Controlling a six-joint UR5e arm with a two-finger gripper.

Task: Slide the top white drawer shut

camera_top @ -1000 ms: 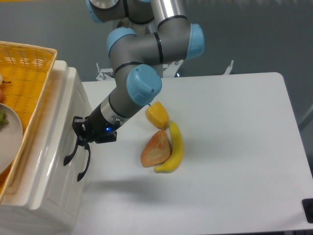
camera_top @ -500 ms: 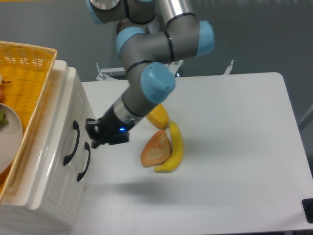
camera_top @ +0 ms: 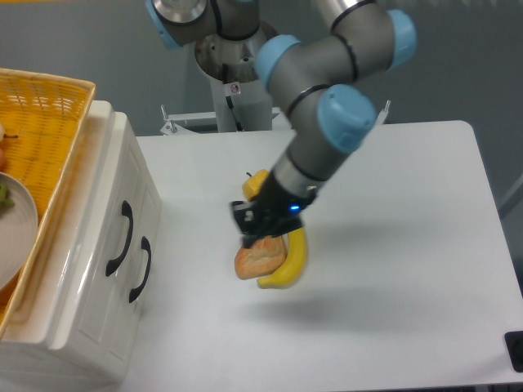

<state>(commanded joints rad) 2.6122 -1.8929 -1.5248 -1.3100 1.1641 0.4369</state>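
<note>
The top white drawer (camera_top: 105, 214) sits flush in the glossy white cabinet at the left, its curved black handle (camera_top: 121, 238) facing the table. The lower drawer front has a matching handle (camera_top: 141, 269) just beside it. My gripper (camera_top: 245, 225) hangs over the middle of the table, well to the right of the cabinet, above the fruit. Its dark fingers look shut with nothing in them, and it touches neither drawer.
A yellow wicker basket (camera_top: 49, 106) rests on top of the cabinet with a white plate (camera_top: 16, 237) in it. A banana (camera_top: 292, 261), a browned piece (camera_top: 257, 260) of bread and a yellow fruit (camera_top: 257, 183) lie mid-table, partly under the arm.
The gripper was at the drawer front by the handles a second ago. It has since pulled away to the right, across the table to above the fruit.
</note>
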